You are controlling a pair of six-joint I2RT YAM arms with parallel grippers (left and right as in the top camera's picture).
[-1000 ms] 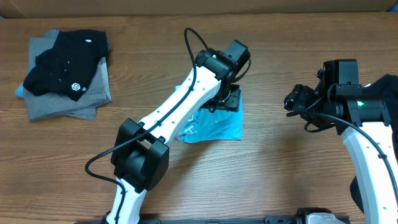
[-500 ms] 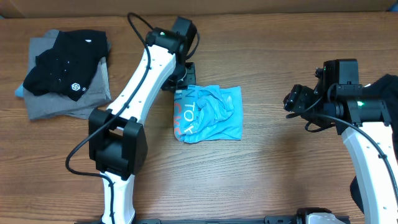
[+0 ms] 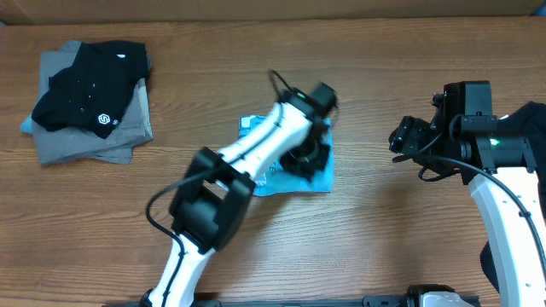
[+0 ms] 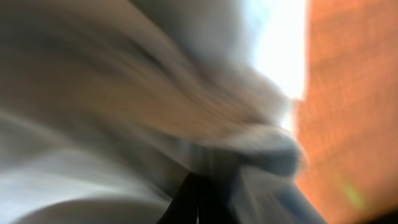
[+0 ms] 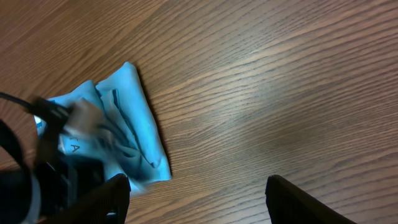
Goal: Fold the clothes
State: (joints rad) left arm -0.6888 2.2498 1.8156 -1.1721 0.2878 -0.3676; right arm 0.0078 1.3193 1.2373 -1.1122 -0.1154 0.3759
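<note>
Brown wooden bench (image 3: 384, 239). Light blue T-shirt (image 3: 321, 180) lies at centre, its long axis hidden by the arm (image 3: 256, 152). Left claw (image 3: 309, 159) clenched over it; right claw (image 5: 196, 193) released.

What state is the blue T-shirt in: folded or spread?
Folded: blue T-shirt forms a small compact bundle, no sleeves spread out.

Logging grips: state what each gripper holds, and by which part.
Right gripper: open, empty. Left gripper: shut, down on the blue T-shirt; whether it pinches cloth cannot be told.

Soft, matt blue cloth T-shirt (image 3: 321, 178) on a smooth, grained wooden table (image 3: 384, 243).
</note>
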